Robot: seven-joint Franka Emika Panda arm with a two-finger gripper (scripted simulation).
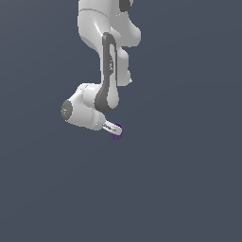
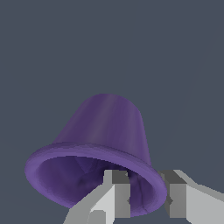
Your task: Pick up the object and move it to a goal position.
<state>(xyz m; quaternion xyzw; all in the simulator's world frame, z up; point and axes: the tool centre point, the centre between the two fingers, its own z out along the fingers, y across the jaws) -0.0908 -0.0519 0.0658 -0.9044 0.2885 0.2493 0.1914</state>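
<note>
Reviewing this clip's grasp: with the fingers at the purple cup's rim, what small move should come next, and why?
Probably close the gripper on the rim. In the wrist view one finger sits inside the purple cup's wide mouth and the other outside it, the rim wall between them, with a gap showing. The exterior view shows the cup right at the fingertips, so no further approach seems needed.

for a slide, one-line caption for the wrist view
Gripper straddling the flared rim of the purple cup.

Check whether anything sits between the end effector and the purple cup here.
Nothing visible does. In the wrist view the end effector is already at the purple cup, one finger inside the flared rim and the other outside it. Only plain grey background surrounds them, and no goal marker shows in either view.
</note>
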